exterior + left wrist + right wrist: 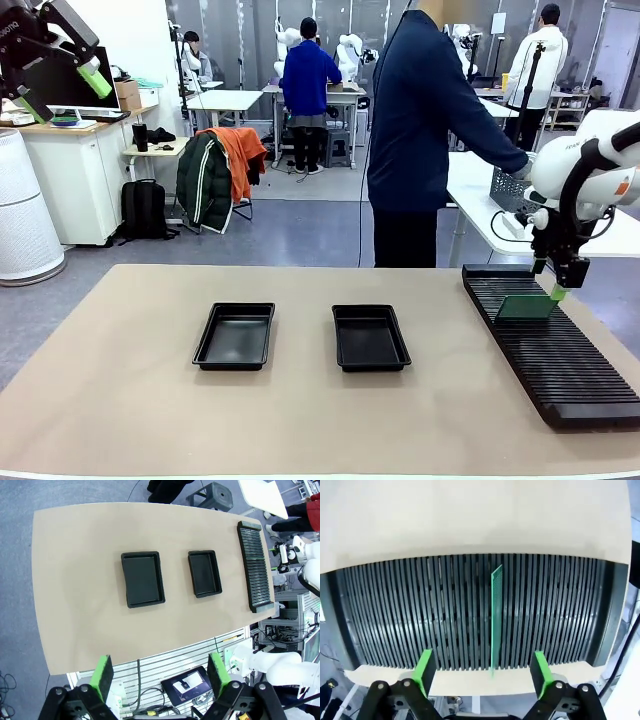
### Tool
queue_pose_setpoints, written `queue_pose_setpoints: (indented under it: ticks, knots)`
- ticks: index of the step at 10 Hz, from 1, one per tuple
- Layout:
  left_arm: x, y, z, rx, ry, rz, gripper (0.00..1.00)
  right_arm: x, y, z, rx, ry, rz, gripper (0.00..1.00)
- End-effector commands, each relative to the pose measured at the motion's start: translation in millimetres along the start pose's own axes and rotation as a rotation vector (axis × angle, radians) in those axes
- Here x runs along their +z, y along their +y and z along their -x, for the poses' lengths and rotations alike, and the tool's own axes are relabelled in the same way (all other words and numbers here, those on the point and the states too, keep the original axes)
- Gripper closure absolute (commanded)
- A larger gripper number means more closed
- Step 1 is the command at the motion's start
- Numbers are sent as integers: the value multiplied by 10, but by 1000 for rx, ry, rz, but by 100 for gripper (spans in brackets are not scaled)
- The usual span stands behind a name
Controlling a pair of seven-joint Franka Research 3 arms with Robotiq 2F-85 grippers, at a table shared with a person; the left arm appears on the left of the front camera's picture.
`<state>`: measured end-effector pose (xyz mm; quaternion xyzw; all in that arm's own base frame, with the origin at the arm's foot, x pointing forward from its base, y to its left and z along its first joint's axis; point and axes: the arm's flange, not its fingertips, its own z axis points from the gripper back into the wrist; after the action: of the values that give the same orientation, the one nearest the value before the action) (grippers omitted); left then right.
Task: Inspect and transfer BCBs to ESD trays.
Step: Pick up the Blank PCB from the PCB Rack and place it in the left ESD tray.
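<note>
On the table (pixel 120 400) the left ESD tray (pixel 235 336) and the right ESD tray (pixel 370 337) lie side by side near the middle, apart from each other. Well to their right, a slotted rack (pixel 565 370) runs front to back along the table's right edge. 1 BCB (pixel 527 306) stands on edge in a slot toward the rack's far end, between the fingers of the right gripper (pixel 557 292) above it, touching neither. The left gripper (pixel 65 92) hangs high up at the left. A person (pixel 420 130) stands behind the far edge.

The room has a grey floor (pixel 300 228), white tables (pixel 226 100), a chair (pixel 244 208) covered with jackets (pixel 222 165), and a black backpack (pixel 144 210).
</note>
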<state>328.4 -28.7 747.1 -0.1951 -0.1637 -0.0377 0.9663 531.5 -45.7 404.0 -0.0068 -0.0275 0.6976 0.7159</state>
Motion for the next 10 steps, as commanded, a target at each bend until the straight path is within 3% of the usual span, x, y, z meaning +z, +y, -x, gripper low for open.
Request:
queue_pose_setpoints:
  ticks: [1, 8, 10]
  knots:
    - [-9, 2, -1, 1, -1, -5, 0, -174, 11, -2, 42, -52, 31, 0]
    - [-9, 2, -1, 1, -1, -5, 0, -513, -7, 11, 32, -81, 118, 0]
    - [-9, 2, -1, 1, -1, -5, 0, -509, 11, 10, 34, -60, 130, 5]
